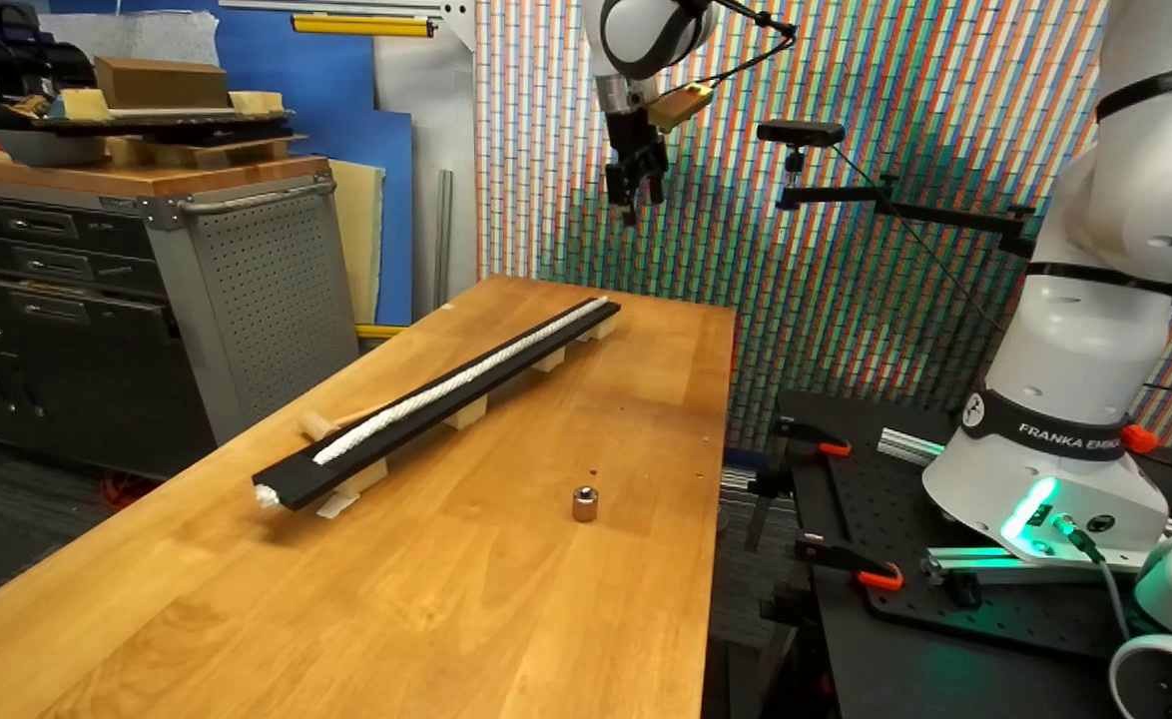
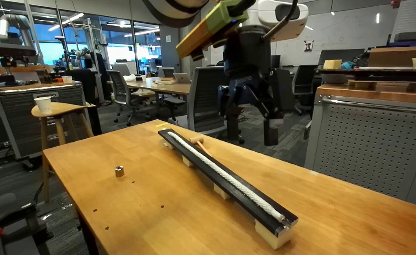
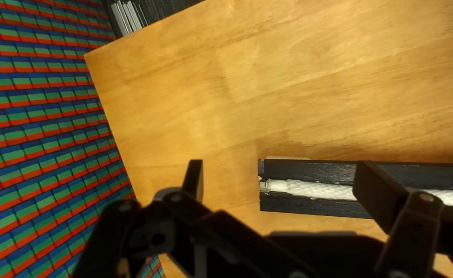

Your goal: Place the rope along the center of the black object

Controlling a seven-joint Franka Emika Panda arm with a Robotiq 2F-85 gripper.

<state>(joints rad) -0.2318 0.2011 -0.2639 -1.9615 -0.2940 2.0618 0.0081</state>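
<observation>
Jaws wide apart, well above the worktop (image 1: 526, 609)

The jaws hang over the end by the short edge facing the striped wall (image 1: 546, 150), spread wide, holding nothing; below them the rope (image 2: 229, 177) lies lengthwise along the middle of the black bar (image 2: 222, 181); in an exterior view bare black shows past the rope at the end away from that wall; the bar slants across the worktop, from near the long edge facing the perforated cabinet (image 1: 267, 295) toward the striped-wall short edge, raised on pale blocks (image 2: 273, 235); a wooden mallet (image 2: 196, 140) lies just beside it, toward the cabinet edge; a small metal cylinder (image 1: 585, 504) stands well apart, nearer the long edge facing the robot's base (image 1: 1065, 479).
</observation>
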